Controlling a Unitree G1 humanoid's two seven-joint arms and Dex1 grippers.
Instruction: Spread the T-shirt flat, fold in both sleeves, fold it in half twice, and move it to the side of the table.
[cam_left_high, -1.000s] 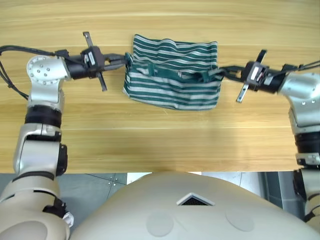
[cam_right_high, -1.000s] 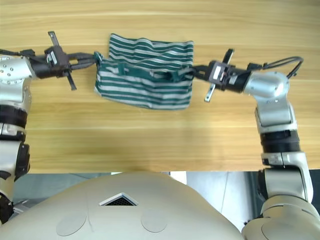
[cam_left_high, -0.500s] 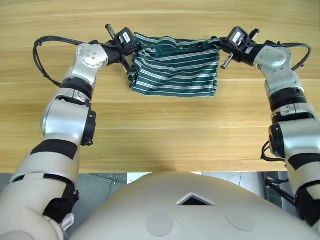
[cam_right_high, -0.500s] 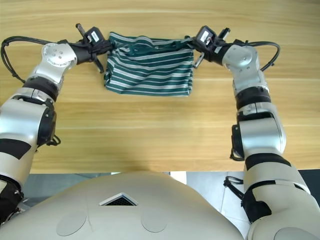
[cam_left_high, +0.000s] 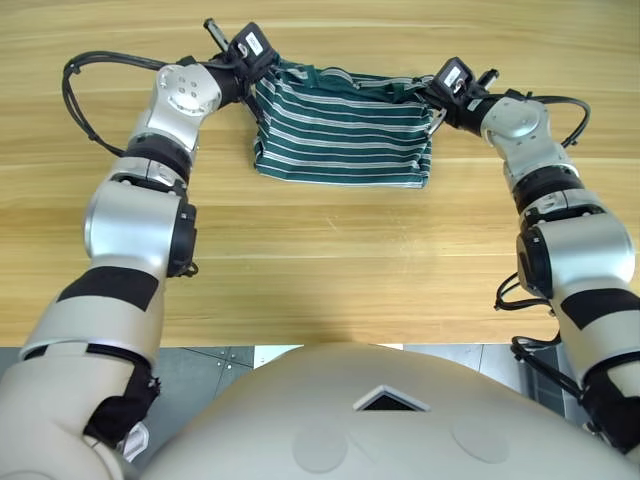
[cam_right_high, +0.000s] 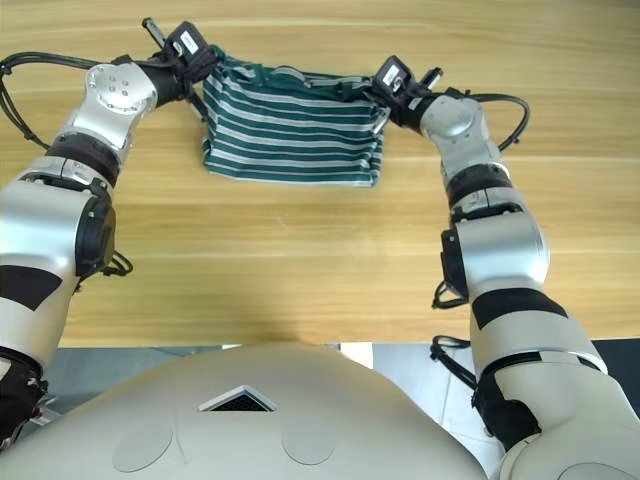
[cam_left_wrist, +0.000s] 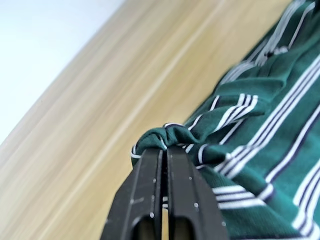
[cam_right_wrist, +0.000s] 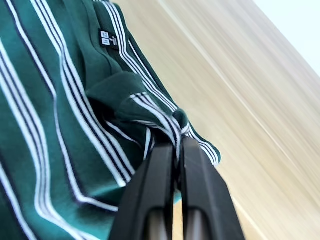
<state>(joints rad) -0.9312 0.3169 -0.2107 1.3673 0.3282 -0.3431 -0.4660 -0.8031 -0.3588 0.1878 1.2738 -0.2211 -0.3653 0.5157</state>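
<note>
Mostly pale wood table under striped T-shirt; grey floor past near edge

A: What's seen underneath?
B: A light-brown wooden table, grain run side to side, w/ a few long plank seams. Its near edge is seen as a straight line low in the head views.
A: And past that edge?
B: Grey tiled floor is seen below, w/ a paler whitish patch just beside it, twd the middle.
A: Wrist cams?
B: The same wood is shown close up. Beyond the table's far edge a plain pale-white area is seen; no detail can be made out.
</note>
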